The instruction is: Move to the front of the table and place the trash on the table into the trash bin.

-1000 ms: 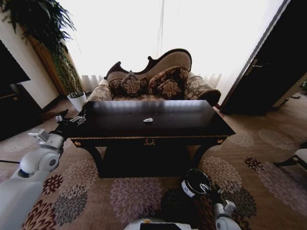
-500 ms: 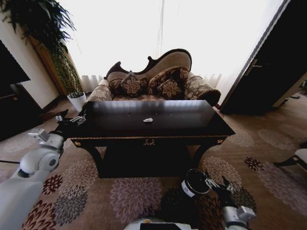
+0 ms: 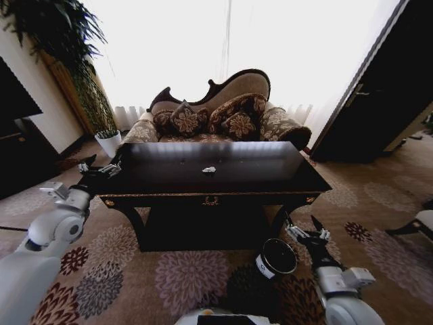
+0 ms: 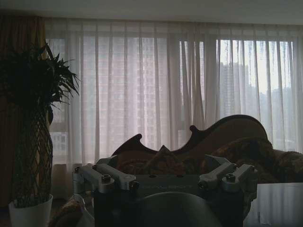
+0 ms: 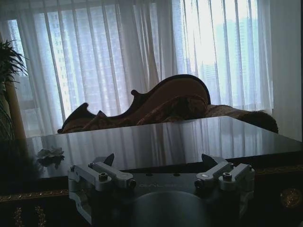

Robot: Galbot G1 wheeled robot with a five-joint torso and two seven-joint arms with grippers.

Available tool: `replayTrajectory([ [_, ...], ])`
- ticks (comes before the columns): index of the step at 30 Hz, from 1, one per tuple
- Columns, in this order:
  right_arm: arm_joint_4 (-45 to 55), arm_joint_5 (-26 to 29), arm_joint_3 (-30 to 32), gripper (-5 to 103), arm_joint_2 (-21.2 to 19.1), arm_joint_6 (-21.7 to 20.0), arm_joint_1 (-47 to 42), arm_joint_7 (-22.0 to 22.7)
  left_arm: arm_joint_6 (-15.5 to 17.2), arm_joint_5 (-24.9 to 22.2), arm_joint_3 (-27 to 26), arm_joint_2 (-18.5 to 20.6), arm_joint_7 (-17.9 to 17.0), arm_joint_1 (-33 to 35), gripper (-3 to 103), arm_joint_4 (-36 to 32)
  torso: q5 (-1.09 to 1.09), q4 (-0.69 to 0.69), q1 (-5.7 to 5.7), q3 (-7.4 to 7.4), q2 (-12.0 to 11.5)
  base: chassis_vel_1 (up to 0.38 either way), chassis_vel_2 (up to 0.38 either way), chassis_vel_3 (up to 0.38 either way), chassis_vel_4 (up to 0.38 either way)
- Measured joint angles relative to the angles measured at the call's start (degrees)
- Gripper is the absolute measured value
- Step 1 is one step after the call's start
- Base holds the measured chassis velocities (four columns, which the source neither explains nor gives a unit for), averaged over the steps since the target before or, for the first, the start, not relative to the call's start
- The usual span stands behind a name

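The dark glossy table (image 3: 270, 177) stands right in front of me. On its top lies a white crumpled paper wad (image 3: 209, 170), trash that also shows in the right wrist view (image 5: 49, 152) on the table (image 5: 165, 139). The small black trash bin (image 3: 276, 257) with a white label sits on the carpet below the table's front right. My right gripper (image 3: 306, 234) (image 5: 158, 161) hangs open and empty just right of the bin, level with the table's front edge. My left gripper (image 3: 101, 166) (image 4: 163, 172) is open and empty at the table's left end.
A patterned sofa (image 3: 216, 112) with cushions stands behind the table. A tall plant in a white pot (image 3: 108, 142) (image 4: 31, 215) is at the back left. Dark furniture (image 3: 17, 135) lines the left wall and a dark door (image 3: 379, 101) the right. Patterned carpet lies around the bin.
My right gripper has risen from beside the bin's rim and swung right, now level with the table's edge. The left arm, the bin and the paper wad have stayed put.
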Motion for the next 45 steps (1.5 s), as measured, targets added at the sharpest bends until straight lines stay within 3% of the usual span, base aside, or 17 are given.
replayTrajectory([
  [2,-0.2,0.7,-0.6,100,-1.9,-1.0,1.6,0.5,0.0,0.0,0.0,0.0,0.0,0.0,100,0.0,0.0,0.0,0.0,0.0,0.0,0.0,0.0,0.0,0.0],
  [5,-1.3,5.2,-2.0,100,-8.4,-4.2,7.1,1.8,0.0,0.0,0.0,0.0,0.0,0.0,100,0.0,0.0,0.02,0.01,0.0,0.0,0.0,0.0,0.0,0.0],
  [8,-1.8,7.0,-2.7,100,-10.6,-4.9,8.9,2.0,0.0,0.0,0.0,0.0,0.0,0.0,100,0.0,0.0,0.01,0.01,0.01,0.0,0.0,0.0,0.0,0.0],
  [10,-2.8,9.3,-4.8,100,-14.3,-5.6,12.6,2.4,0.0,0.0,0.0,0.0,0.0,0.0,100,0.0,0.0,0.0,0.01,0.0,0.0,0.0,0.0,0.0,0.0],
  [16,-4.9,11.7,-10.2,100,-18.5,-7.0,20.0,3.1,0.0,0.0,0.0,0.0,0.0,0.0,100,0.0,-0.01,0.0,0.01,0.0,0.0,0.0,0.0,0.0,0.0],
  [21,-8.5,13.4,-18.7,100,-20.8,-8.2,29.7,4.3,0.0,0.0,0.0,0.0,0.0,0.0,100,0.0,-0.01,0.0,0.01,0.0,0.0,0.0,0.0,0.0,0.0],
  [23,-11.0,14.9,-24.9,100,-22.2,-8.6,36.3,4.6,0.0,0.0,0.0,0.0,0.0,0.0,100,0.0,0.0,0.01,0.01,0.0,0.0,0.0,0.0,0.0,0.0],
  [25,-11.4,15.1,-25.8,100,-22.5,-8.7,37.2,4.6,0.0,0.0,0.0,0.0,0.0,0.0,100,0.0,-0.02,0.01,0.01,0.0,0.0,0.0,0.0,0.0,0.0],
  [26,-15.4,16.5,-34.6,100,-23.9,-8.9,45.9,4.6,0.0,0.0,0.0,0.0,0.0,0.0,100,0.0,-0.01,0.01,0.01,0.0,0.0,0.0,0.0,0.0,0.0],
  [34,-21.9,20.2,-50.5,100,-22.5,-9.7,64.4,5.4,0.0,0.0,0.0,0.0,-0.1,0.0,100,0.0,-0.02,0.02,0.01,0.0,0.0,0.0,0.0,0.0,0.0],
  [45,-26.0,22.8,-63.1,100,-18.6,-10.9,74.1,6.3,0.0,0.0,0.0,0.0,0.0,0.0,100,0.0,-0.01,0.0,0.01,0.0,0.0,0.0,0.0,0.0,0.0],
])
